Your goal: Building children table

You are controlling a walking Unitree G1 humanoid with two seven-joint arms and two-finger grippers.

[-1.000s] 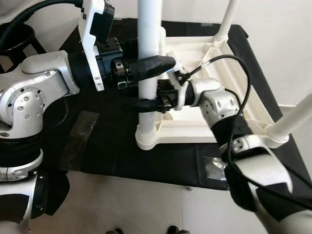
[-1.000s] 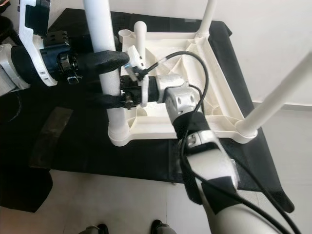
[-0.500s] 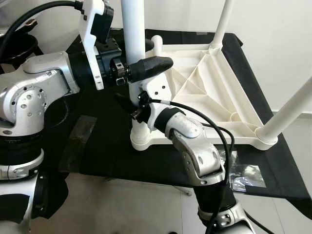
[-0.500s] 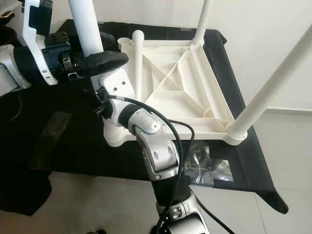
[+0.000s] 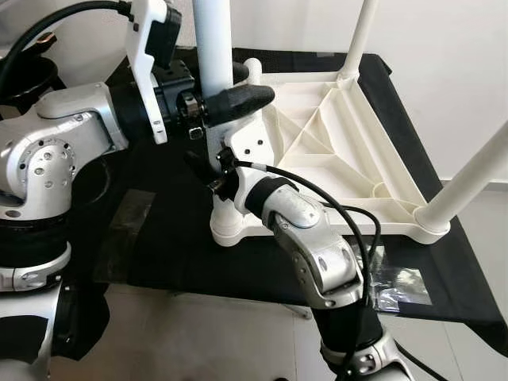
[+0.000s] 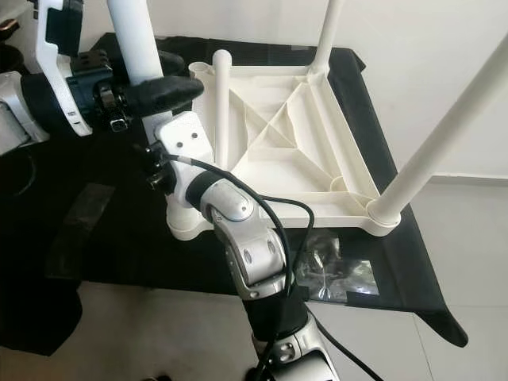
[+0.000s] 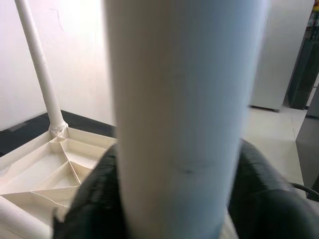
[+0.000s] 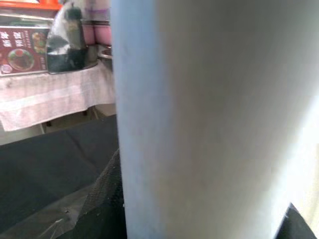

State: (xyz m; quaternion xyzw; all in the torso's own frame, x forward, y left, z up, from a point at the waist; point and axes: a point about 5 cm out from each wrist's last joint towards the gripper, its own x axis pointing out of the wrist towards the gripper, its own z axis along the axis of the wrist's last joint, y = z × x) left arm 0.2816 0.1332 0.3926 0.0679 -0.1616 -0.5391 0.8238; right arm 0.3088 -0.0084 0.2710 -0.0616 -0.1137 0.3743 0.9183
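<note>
With both the left end effector (image 5: 230, 99) and right end effector (image 5: 208, 171) clamped on the near leg (image 5: 213, 48), any uneven push could, I'd say, cock it in the tabletop's (image 6: 294, 151) corner socket (image 5: 225, 226) and jam it.

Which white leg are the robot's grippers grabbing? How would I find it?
Find the white tabletop lying upside down on the black cloth. Go to its corner nearest the robot's left arm, where one leg stands up. It alone has the left gripper and the right gripper around it; the other legs are free.
</note>
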